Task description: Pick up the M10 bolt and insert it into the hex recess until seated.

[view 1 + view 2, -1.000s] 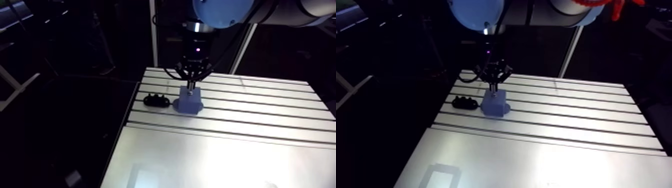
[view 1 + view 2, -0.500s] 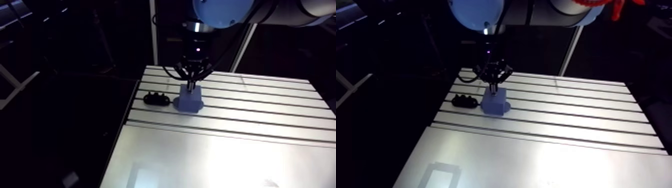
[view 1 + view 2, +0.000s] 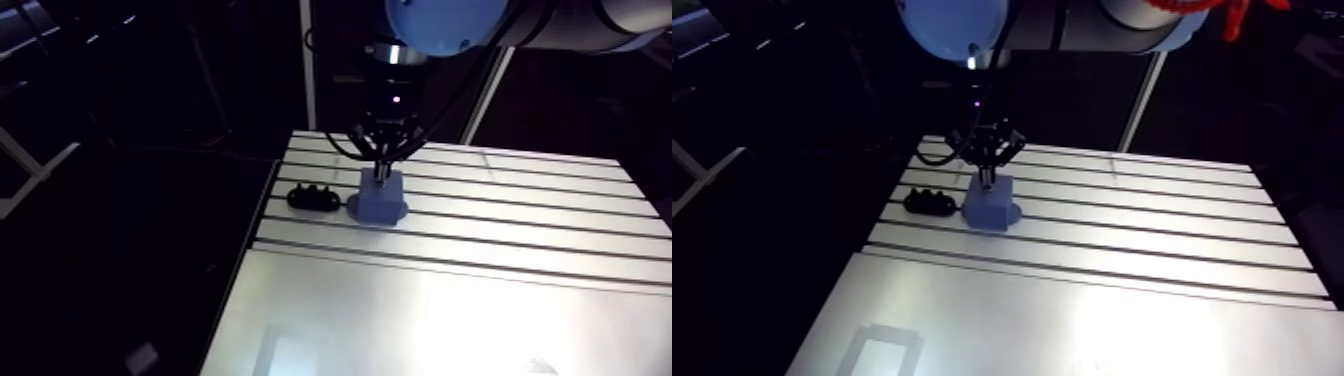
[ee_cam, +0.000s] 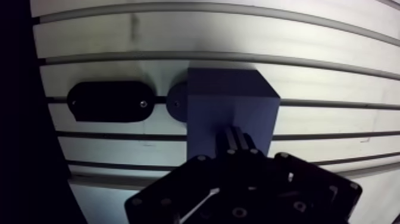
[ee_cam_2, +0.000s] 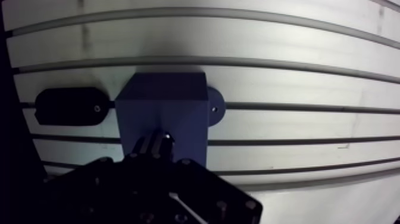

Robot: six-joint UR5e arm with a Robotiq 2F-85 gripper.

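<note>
A blue block with a round flange at its base stands on the slotted table. My gripper hangs straight over the block's top. In the wrist view its two fingers sit close together just above that top face. A small bright bolt shows between the fingertips in the arm view, its lower end at the block's top. The hex recess is hidden under the fingers.
A black oval holder with small knobs lies on the table beside the block, nearer the table's left edge. The table's slots run across, with wide bare plate toward the front and right.
The gripper has stayed over the block with the bolt. Only the view has shifted a little.
</note>
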